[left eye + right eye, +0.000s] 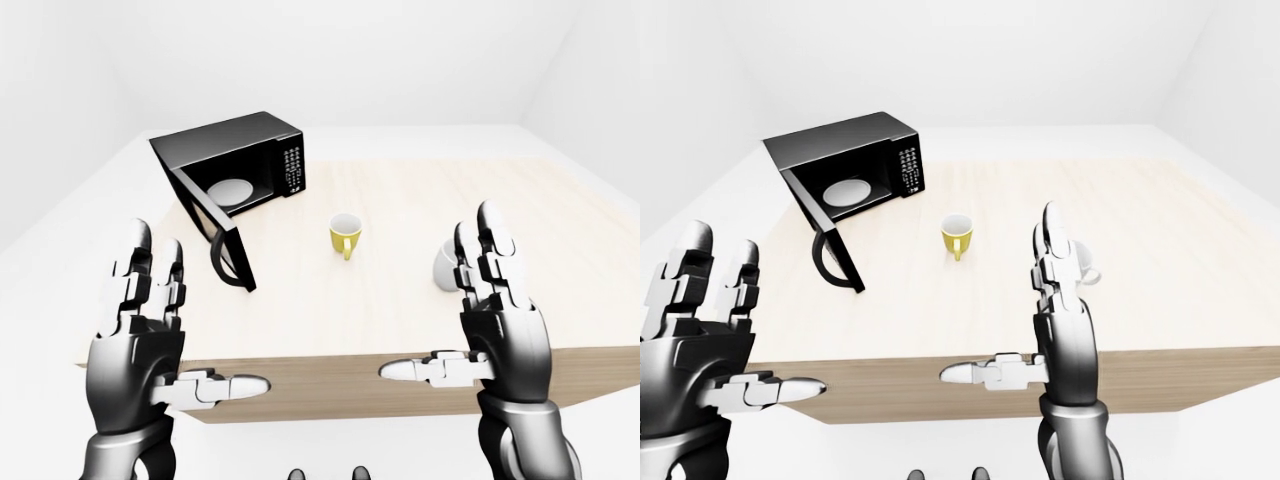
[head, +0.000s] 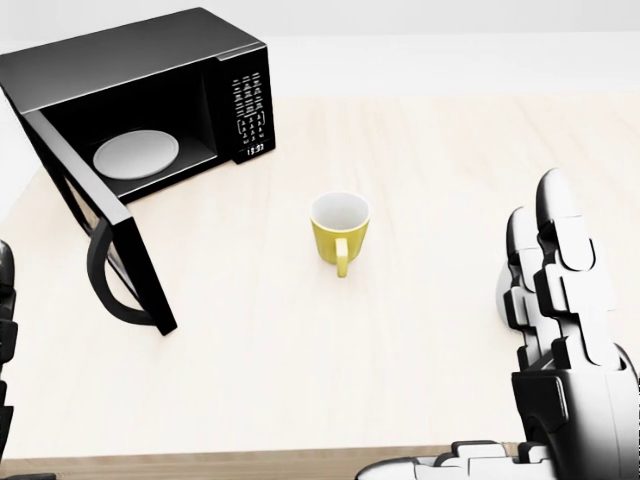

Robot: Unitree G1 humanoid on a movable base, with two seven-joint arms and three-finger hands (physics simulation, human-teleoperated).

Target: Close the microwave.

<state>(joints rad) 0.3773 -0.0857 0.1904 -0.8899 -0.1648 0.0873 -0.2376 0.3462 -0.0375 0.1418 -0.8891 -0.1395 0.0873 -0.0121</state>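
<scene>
the left hand (image 1: pixel 140 325) was raised with fingers spread, gripping nothing, reaching up past the table's front edge in the left-eye view. the black microwave (image 2: pixel 140 100) stood at the table's upper left, its door (image 2: pixel 105 250) swung wide open. a yellow mug (image 2: pixel 339 229) sat mid-table. a white mug (image 1: pixel 1084 268) showed behind the right hand (image 1: pixel 495 320), which was likewise splayed and empty.

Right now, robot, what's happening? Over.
Both robot hands, left and right, open, empty. Microwave door wide open, untouched. Yellow mug clear of it.
</scene>
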